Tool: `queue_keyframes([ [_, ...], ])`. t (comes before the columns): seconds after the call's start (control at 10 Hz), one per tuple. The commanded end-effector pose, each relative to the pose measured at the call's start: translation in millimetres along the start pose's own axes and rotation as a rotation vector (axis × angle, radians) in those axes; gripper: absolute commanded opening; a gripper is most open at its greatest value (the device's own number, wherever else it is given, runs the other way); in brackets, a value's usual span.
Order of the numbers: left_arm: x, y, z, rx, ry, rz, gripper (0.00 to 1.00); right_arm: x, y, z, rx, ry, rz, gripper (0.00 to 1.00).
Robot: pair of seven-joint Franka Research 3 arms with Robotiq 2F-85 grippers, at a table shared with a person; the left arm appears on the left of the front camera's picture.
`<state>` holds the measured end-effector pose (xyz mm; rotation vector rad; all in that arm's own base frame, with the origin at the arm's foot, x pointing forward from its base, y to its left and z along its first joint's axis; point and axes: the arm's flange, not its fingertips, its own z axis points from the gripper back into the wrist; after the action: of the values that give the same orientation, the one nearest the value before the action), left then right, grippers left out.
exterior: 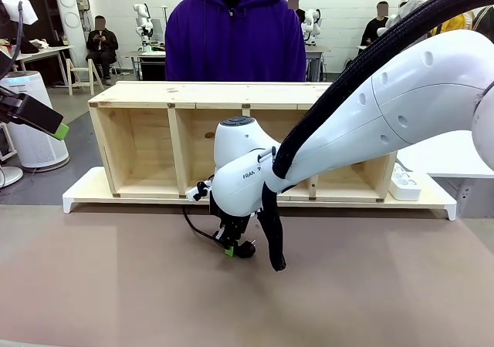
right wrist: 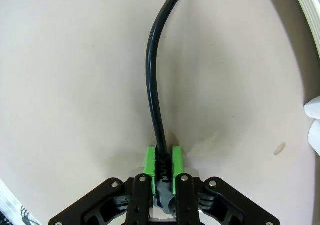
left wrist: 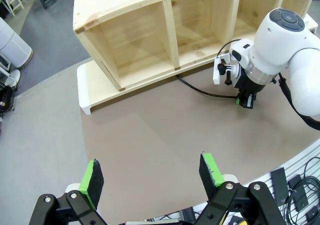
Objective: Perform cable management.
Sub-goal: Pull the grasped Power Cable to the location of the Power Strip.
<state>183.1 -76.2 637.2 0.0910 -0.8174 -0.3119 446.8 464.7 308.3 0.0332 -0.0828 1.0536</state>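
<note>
The cable [right wrist: 152, 70] is a thin black cord lying on the brown table. It curves away from its plug end, which sits between the green pads [right wrist: 148, 161] of my right gripper [right wrist: 162, 160]. In the front view that gripper [exterior: 231, 243] is shut on the cable's plug just above the table, in front of the wooden shelf [exterior: 247, 94], and the cable [exterior: 197, 227] trails left toward the shelf base. The left wrist view shows the cable [left wrist: 197, 87] running from under the shelf to the right gripper [left wrist: 245, 99]. My left gripper [left wrist: 152, 177] stands open and high above the table, also seen at the left edge [exterior: 54, 127].
A person in a purple hoodie [exterior: 235, 31] stands behind the shelf. A white power strip [exterior: 403, 183] lies on the shelf's white base board [exterior: 85, 194] at the right. My right arm's black hose [exterior: 363, 62] crosses in front of the shelf.
</note>
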Motion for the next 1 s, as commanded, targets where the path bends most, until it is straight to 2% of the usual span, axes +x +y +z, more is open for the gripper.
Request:
queue_keyframes([
  [0.0, 0.6, 0.0, -0.1, 0.003, -0.008, -0.001, 1.0, 0.0, 0.0, 0.0, 0.0, 0.0, 0.0, 0.16],
  [0.4, 0.6, 0.0, -0.1, 0.003, -0.008, -0.001, 1.0, -67.6, 56.4, 32.2, -0.068, -0.043, 0.013, 0.16],
  [0.9, 0.6, 0.0, -0.1, 0.003, -0.008, -0.001, 1.0, -153.0, 73.5, 83.3, -0.162, -0.127, -0.164, 0.16],
])
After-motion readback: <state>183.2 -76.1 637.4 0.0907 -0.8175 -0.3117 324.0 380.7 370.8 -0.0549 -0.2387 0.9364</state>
